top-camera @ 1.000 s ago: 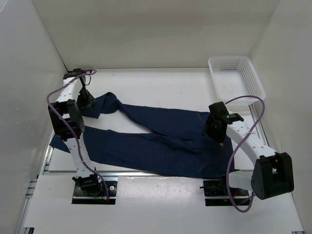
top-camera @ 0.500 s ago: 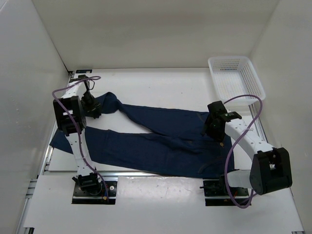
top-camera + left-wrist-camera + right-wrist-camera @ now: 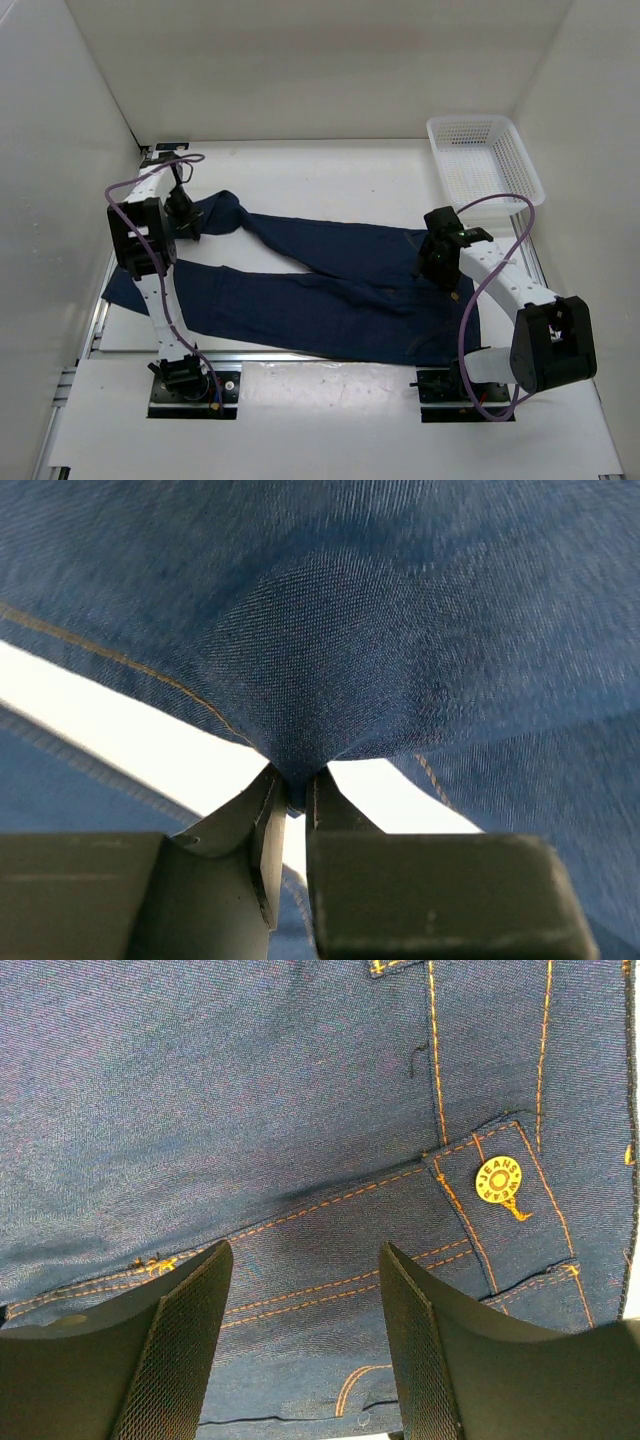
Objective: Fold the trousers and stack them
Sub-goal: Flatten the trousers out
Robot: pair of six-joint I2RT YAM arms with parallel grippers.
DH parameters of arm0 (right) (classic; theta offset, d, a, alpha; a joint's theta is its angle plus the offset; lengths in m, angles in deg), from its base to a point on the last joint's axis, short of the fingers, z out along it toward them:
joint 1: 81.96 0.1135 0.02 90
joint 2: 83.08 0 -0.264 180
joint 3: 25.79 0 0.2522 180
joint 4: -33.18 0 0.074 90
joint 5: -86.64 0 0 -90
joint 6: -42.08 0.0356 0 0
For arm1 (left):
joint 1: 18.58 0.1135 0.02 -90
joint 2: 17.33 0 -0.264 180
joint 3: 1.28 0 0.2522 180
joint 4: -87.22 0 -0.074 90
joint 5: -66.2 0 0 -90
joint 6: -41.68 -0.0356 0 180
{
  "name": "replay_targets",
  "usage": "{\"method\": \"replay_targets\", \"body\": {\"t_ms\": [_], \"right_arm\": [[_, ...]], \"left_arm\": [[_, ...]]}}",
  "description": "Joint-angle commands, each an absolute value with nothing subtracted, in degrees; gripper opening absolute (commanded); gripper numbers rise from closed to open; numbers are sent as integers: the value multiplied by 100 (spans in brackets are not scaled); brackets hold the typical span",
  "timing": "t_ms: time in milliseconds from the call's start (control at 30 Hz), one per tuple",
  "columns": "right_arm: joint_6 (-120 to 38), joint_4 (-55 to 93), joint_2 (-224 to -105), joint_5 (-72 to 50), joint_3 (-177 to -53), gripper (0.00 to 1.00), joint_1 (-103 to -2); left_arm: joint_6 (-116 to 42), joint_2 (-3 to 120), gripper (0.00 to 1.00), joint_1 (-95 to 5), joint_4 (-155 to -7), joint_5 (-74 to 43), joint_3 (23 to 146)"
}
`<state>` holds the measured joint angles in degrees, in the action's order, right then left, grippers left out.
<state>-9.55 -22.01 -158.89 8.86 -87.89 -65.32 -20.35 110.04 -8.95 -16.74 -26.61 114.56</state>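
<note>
The dark navy trousers (image 3: 320, 285) lie spread across the table, waist at the right, two legs running left. My left gripper (image 3: 185, 222) is shut on a pinch of cloth near the end of the far leg (image 3: 330, 660); the denim bunches into the jaws in the left wrist view. My right gripper (image 3: 440, 262) is open, just above the waistband by the brass button (image 3: 498, 1178). Its mesh-padded fingers (image 3: 180, 1350) straddle the tan-stitched fly area (image 3: 310, 1290) without closing on it.
A white mesh basket (image 3: 485, 160) stands at the far right corner. White walls enclose the table on three sides. The near leg's end (image 3: 125, 285) reaches the table's left edge, beside the left arm. Purple cables loop off both arms.
The left arm moved down and its gripper settled on the far leg's end. The right gripper stayed over the waistband. The trousers barely moved.
</note>
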Motion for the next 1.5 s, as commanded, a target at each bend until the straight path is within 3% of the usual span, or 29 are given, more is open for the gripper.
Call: {"method": "replay_targets", "body": {"t_ms": [0,200,300,333,500,533,567,600,633,700,833,900,933,967,1000,1033,1100,1133,1167,1200,1233,1300,1467], "right_arm": [[-1031,-2110,-15902,876,-9009,66,-6500],[-1031,-2048,-15963,824,-9009,66,-6500],[-1031,-2048,-15963,824,-9061,66,-6500],[-1031,-2048,-15963,824,-9062,66,-6500],[-1031,-2110,-15963,824,-9062,66,-6500],[-1031,-2110,-15963,824,-9062,66,-6500],[-1031,-2110,-15963,824,-9062,66,-6500],[-1031,-2110,-15963,824,-9062,66,-6500],[-1031,-2110,-15963,824,-9062,66,-6500],[-978,-2250,-15885,824,-9062,66,-6500],[-925,-2251,-15726,876,-8921,66,-6500],[-925,-2198,-15787,876,-8921,66,-6500],[-925,-2198,-15874,876,-8921,66,-6500],[-925,-2198,-15945,876,-8921,66,-6500],[-925,-2198,-15946,876,-8921,66,-6500],[-925,-2146,-15946,876,-8921,66,-6500],[-925,-2145,-15998,876,-9026,66,-6500],[-925,-2145,-15998,876,-9027,66,-6500],[-925,-2145,-15998,824,-9027,66,-6500],[-925,-2145,-15998,824,-9088,66,-6500],[-925,-2145,-15998,824,-9088,66,-6500],[-925,-2145,-15937,771,-9088,66,-6500],[-925,-2198,-15761,771,-9088,66,-6500]], "left_arm": [[-2028,10089,11,-900,-1355,-3135,11759],[-2028,9781,11,-900,-941,-3320,12496],[-2028,10086,11,-900,-810,-3321,13322],[-2028,10532,11,-900,-418,-3321,14595],[-2028,11274,11,-778,-386,-2979,15775],[-1976,11371,16,-673,-579,-2769,15924],[-1976,11459,33,-611,-1120,-2576,15926],[-1976,11694,52,-549,-1282,-2330,15926],[-1897,11871,80,-488,-1284,-1797,16117],[-1896,11987,90,-434,-1074,-1537,16488],[-2054,10788,90,-592,-1782,-1808,14848],[-2142,10406,83,-592,-1847,-2054,14119],[-2238,10283,53,-592,-1847,-2142,13950],[-2239,10134,31,-592,-1707,-2221,13800],[-2291,10132,15,-592,-1602,-2361,13564],[-2344,10132,10,-592,-1461,-2415,13466],[-2345,10132,10,-592,-1284,-2608,13159],[-2345,10132,15,-592,-1284,-2609,12731],[-2345,10132,24,-592,-1389,-2609,12526],[-2345,10132,43,-592,-1503,-2444,12333],[-2345,10132,54,-592,-1765,-2381,12009],[-2345,10439,64,-592,-1820,-2311,11944],[-2205,10835,65,-698,-2039,-2468,11997]]}}
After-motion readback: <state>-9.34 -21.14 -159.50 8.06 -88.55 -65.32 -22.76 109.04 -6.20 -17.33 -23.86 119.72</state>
